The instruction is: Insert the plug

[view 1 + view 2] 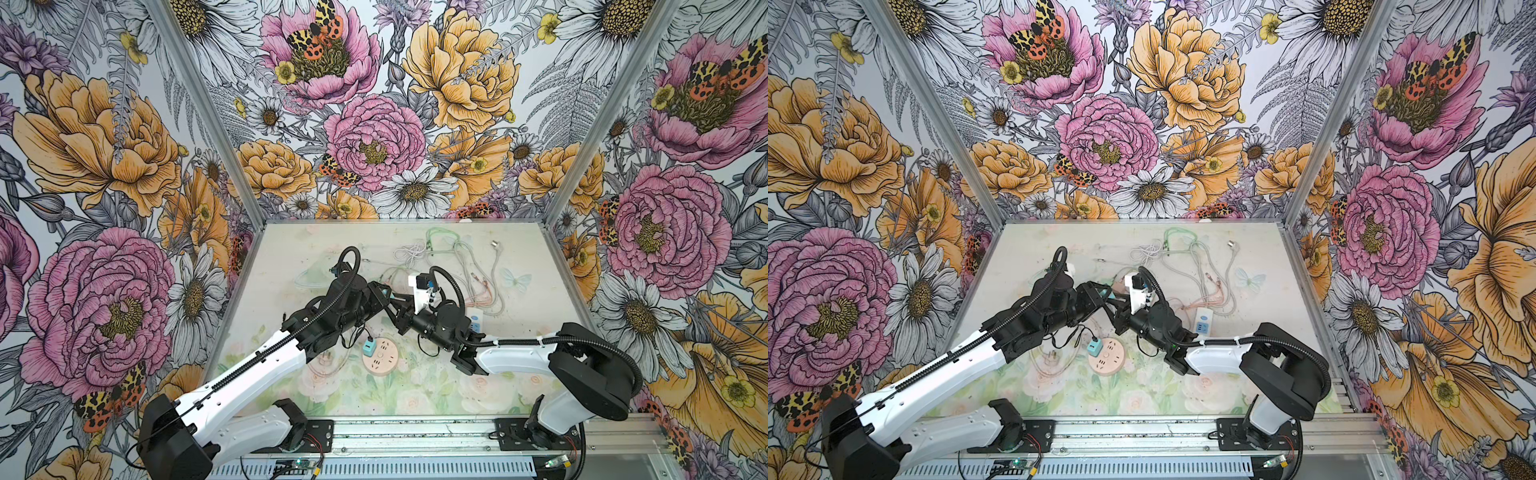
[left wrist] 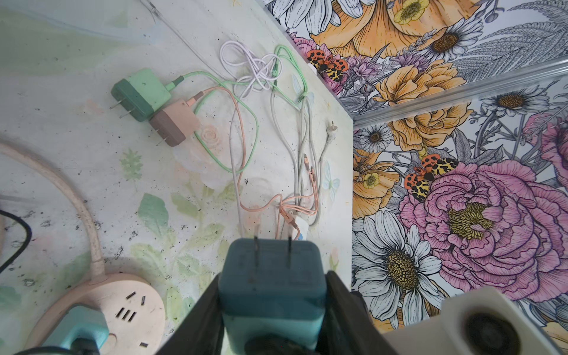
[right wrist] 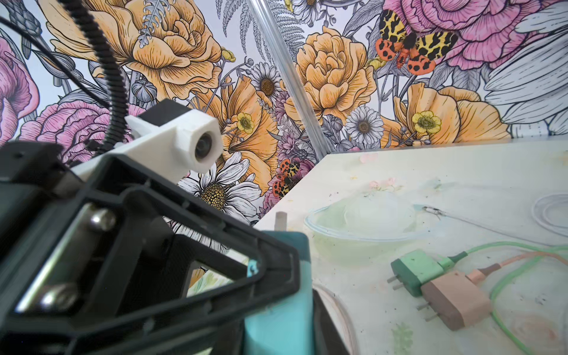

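Note:
A teal plug (image 2: 272, 285) with two flat prongs hangs above the middle of the table, pinched between both grippers. My left gripper (image 2: 273, 275) has a finger flat against each side of it, prongs pointing away from the wrist. My right gripper (image 3: 276, 307) meets it from the opposite side; one finger (image 3: 322, 310) presses the plug's light teal body (image 3: 276, 325), and the left gripper's frame hides the other. In both top views the two grippers (image 1: 395, 296) (image 1: 398, 311) touch tips. A round pink power strip (image 1: 380, 359) lies below them with another teal plug (image 1: 368, 347) in it.
A green adapter (image 2: 141, 93) and a pink-brown adapter (image 2: 175, 126) lie side by side on the table. Tangled white, green and pink cables (image 1: 457, 266) spread across the back. A white power strip (image 1: 478, 322) lies under the right arm. Floral walls close three sides.

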You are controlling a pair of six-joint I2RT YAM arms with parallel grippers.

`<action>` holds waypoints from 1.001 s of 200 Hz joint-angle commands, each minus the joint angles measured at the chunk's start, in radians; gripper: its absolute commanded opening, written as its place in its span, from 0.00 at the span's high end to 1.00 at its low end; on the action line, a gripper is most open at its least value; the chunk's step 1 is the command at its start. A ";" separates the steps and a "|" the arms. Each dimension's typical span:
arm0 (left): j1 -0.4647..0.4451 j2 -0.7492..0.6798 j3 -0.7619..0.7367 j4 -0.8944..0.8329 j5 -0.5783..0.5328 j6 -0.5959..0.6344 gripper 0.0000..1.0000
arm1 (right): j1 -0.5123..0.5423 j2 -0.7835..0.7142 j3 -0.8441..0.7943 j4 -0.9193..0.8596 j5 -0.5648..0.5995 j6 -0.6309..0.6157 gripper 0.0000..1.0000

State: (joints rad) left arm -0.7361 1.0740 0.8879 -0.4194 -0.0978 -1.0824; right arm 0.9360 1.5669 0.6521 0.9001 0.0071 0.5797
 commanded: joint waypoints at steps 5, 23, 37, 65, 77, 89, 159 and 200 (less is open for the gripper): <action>-0.006 -0.031 0.052 -0.112 -0.042 0.063 0.43 | -0.012 -0.111 0.018 -0.162 0.000 -0.060 1.00; 0.005 -0.076 0.091 -0.239 -0.104 0.103 0.41 | -0.034 -0.213 0.066 -0.453 -0.033 -0.090 1.00; 0.024 -0.109 0.114 -0.336 -0.170 0.132 0.41 | -0.053 -0.286 0.130 -0.704 -0.061 -0.104 1.00; 0.091 -0.155 0.110 -0.439 -0.170 0.187 0.41 | -0.072 -0.334 0.308 -1.227 -0.125 -0.125 1.00; 0.118 -0.158 0.099 -0.453 -0.158 0.211 0.41 | -0.075 -0.326 0.363 -1.376 -0.172 -0.100 1.00; 0.140 -0.149 0.091 -0.457 -0.149 0.234 0.41 | -0.073 -0.309 0.398 -1.483 -0.237 -0.067 1.00; 0.069 -0.055 0.131 -0.451 -0.176 0.495 0.43 | -0.059 -0.288 0.467 -1.587 -0.440 -0.002 1.00; -0.069 -0.167 0.063 -0.418 -0.216 0.733 0.44 | -0.075 -0.271 0.573 -1.764 -0.528 -0.156 1.00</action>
State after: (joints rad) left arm -0.7288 0.9855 0.9821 -0.8627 -0.2733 -0.5400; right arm 0.8707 1.2915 1.1488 -0.7490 -0.4374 0.5201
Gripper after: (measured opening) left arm 0.566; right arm 0.272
